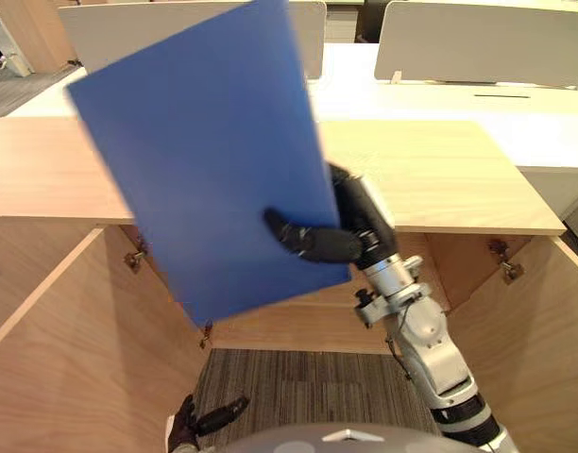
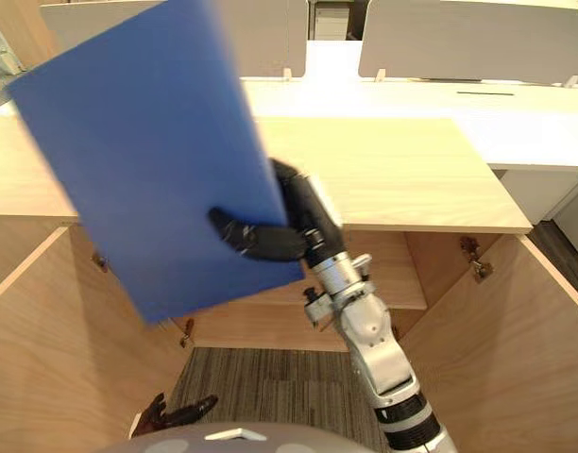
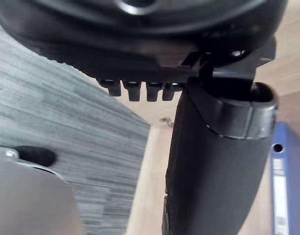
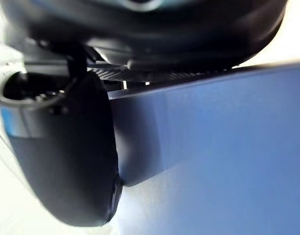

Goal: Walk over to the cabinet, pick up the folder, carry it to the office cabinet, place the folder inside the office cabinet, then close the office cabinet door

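Office cabinet [image 1: 440, 170] stands with both doors [image 1: 72, 359] swung wide, open room between them under its top edge. My right hand [image 1: 360, 222] clamps the tilted blue folder [image 1: 204, 151] by its right edge. My left hand [image 1: 199, 420] hangs low, fingers relaxed.

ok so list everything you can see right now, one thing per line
folders: two, blue, one held up tilted above the open cabinet, one inside it
cabinet: one, light wood, directly ahead
cabinet doors: two, light wood, swung open to either side
carpet: one, grey striped, floor between the doors
desk top: one stretch, white, behind the cabinet
divider panels: two, pale, upright at the back
right hand: one, dark, thumb across the folder's front
left hand: one, dark, low at left, fingers relaxed, holding nothing
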Robot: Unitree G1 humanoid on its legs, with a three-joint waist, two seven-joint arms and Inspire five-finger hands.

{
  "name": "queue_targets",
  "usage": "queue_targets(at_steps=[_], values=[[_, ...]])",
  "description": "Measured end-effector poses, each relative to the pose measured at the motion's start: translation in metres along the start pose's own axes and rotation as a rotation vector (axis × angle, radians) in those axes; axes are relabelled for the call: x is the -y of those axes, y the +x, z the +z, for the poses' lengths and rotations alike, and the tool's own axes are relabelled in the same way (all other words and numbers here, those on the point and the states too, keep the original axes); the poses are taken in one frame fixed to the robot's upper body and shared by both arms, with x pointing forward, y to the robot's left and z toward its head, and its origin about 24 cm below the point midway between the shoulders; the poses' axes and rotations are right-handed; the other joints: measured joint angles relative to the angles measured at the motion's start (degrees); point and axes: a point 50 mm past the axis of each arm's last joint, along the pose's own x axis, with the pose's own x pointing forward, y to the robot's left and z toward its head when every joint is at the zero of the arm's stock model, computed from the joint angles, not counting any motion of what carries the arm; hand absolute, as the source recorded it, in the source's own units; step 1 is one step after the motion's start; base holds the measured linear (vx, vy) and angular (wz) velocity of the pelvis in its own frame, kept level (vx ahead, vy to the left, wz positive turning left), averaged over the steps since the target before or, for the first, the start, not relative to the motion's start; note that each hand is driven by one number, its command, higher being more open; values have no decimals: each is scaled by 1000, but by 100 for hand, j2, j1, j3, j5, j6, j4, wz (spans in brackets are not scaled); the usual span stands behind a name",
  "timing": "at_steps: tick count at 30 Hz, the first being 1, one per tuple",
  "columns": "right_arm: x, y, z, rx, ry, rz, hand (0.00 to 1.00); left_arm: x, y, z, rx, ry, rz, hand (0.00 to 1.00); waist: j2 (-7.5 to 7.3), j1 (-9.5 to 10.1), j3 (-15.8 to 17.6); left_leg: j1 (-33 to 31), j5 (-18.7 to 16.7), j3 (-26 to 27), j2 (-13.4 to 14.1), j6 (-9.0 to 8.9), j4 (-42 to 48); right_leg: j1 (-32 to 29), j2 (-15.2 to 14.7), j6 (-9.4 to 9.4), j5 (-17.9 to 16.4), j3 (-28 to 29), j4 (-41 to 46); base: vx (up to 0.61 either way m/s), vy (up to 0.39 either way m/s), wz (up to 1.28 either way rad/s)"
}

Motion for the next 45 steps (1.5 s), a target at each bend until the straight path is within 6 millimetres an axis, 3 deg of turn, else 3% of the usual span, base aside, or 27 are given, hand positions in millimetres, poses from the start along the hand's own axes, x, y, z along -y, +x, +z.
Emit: queue_targets(at_steps=[5,11,14,16,18,23,27,30,36,45], values=[[-8,-4,-12,-60,1,64,0,-7,0,-17,-80,70,1,100,-7,-4,12,5,-11,50,43,-23,17,-9,57,-38,24,52,-20,-20,-11,-7],[-24,-18,-44,-226,-90,230,0,-1,8,-3,-64,144,-30,100,28,2,224,-188,-40,179,100,-72,115,-235,108,-89,75,190,-3,-30,-2,-12],[-31,-2,-44,-202,-187,366,0,10,20,34,48,173,-60,100,3,1,826,-1027,-324,276,239,-64,1042,-1002,154,-151,42,349,582,-100,-15,-32],[-28,17,-45,-178,-320,421,0,22,26,68,142,185,-83,100,134,20,1425,-1730,-511,289,340,-28,1783,-1746,177,-182,-125,421,1323,-180,-13,-20],[-23,24,-47,-173,-437,426,0,30,28,88,210,175,-86,100,237,31,1754,-2223,-701,276,401,-23,2317,-2296,167,-208,-347,436,1957,-162,-16,-5],[-16,21,-51,-181,-592,419,0,30,28,124,334,137,-63,100,197,-1,2214,-3336,-1067,133,502,-44,3431,-3468,106,-246,-794,426,3239,-172,-11,3],[1,21,-50,-205,-613,301,0,39,23,162,460,120,-79,100,265,3,2542,-4316,-1268,-13,511,-19,4301,-4430,9,-253,-1032,401,4124,-171,-24,10],[10,27,-46,-198,-563,154,0,40,19,176,512,70,-79,100,282,19,2569,-4975,-1427,-47,622,-6,4851,-5086,11,-238,-1157,410,4609,-141,-2,-4],[39,50,-10,-30,-288,-218,0,40,4,215,653,-34,-81,100,297,212,2740,-6130,-1684,-162,739,19,5804,-6227,3,-250,-1397,421,5523,-88,14,-3],[95,61,30,163,-23,-596,0,47,-15,246,772,-123,-102,100,281,375,2792,-6754,-1752,-258,772,4,6145,-6831,-13,-280,-1472,398,5873,-23,31,1]])
